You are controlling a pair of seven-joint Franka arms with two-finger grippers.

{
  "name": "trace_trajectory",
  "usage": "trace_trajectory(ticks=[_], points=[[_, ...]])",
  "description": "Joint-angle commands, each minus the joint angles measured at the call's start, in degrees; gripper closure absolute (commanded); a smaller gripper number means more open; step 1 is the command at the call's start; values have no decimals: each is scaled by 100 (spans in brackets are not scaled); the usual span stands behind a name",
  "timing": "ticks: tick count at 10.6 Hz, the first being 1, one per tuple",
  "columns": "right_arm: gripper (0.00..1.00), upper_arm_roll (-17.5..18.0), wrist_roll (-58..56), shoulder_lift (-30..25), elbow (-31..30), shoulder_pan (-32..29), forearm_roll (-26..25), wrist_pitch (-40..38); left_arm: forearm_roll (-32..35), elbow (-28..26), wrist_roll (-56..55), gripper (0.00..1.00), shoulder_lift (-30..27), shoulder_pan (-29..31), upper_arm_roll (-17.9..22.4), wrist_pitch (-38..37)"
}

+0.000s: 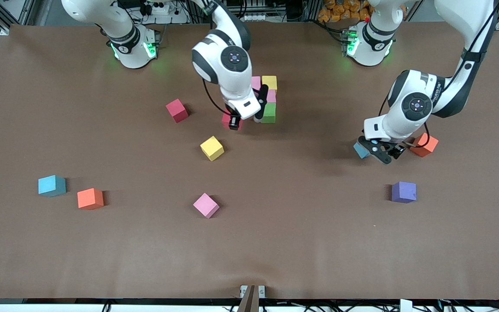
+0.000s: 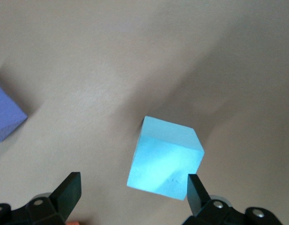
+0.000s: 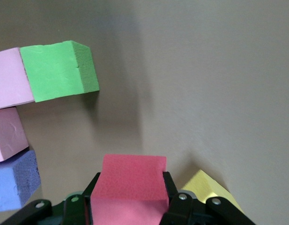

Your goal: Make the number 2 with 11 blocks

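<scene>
Red foam shows between the pinched fingers of the right tool (image 3: 130, 199), which grips a red block (image 3: 129, 187) over the bench (image 1: 275, 242), at about 8 o'clock from the green block (image 1: 269, 112) of the cluster with pink (image 1: 271, 96), yellow (image 1: 269, 82) and purple (image 3: 13, 180) cubes. Spread wide, the left tool (image 2: 132, 194) hangs beside a light blue block (image 2: 164, 159), apart from it. An orange block (image 1: 424, 144) lies at its 3 o'clock in the front view.
</scene>
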Motion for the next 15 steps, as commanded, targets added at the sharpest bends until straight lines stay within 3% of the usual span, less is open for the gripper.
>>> trace_trajectory(ticks=[1, 5, 15], points=[[52, 8, -86, 147, -1, 104, -119, 218, 143, -269, 245, 0, -109, 25, -40, 235], [52, 17, -86, 323, -1, 307, -110, 421, 239, -533, 393, 0, -91, 16, -93, 516], [52, 131, -34, 727, 8, 632, -75, 746, 793, -560, 464, 0, 242, -45, -84, 885]])
